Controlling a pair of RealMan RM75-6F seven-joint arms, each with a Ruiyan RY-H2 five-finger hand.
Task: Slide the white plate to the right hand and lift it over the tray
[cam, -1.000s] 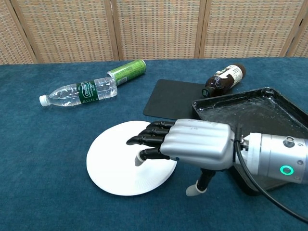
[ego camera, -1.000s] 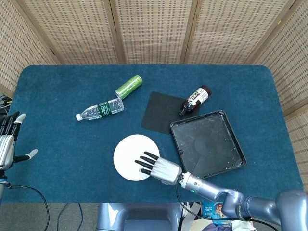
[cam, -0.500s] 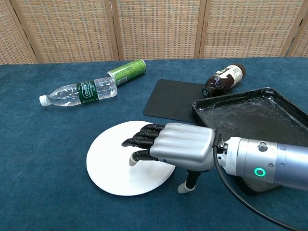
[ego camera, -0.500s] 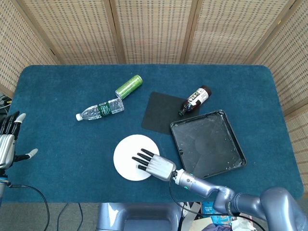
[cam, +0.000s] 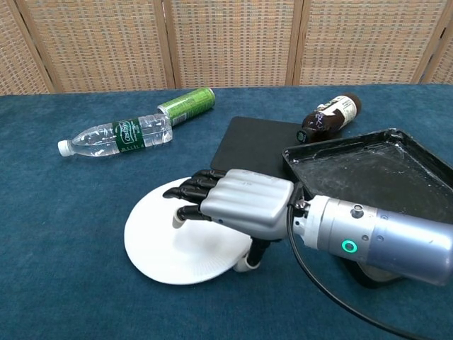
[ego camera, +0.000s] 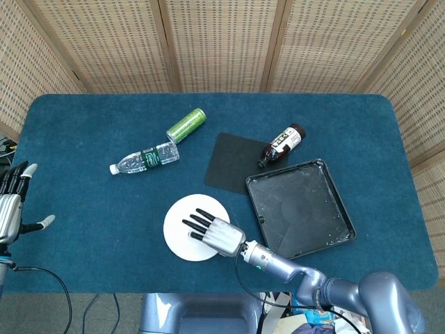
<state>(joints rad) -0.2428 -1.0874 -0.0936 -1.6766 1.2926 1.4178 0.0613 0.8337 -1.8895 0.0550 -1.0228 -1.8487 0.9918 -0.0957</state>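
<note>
Palm down, the right hand point(cam: 237, 204) lies flat over the white plate point(cam: 163, 248), its dark fingers point(ego camera: 195, 223) spread across the plate's middle and gripping nothing. That plate sits on the blue table point(ego camera: 83, 209), just left of the black tray point(ego camera: 300, 208) and apart from it. Far at the table's left edge, the left hand point(ego camera: 12, 202) hangs open and empty.

Bright, even light, sharp focus throughout, soft shadows, slight sheen on the tray point(cam: 396, 177).
</note>
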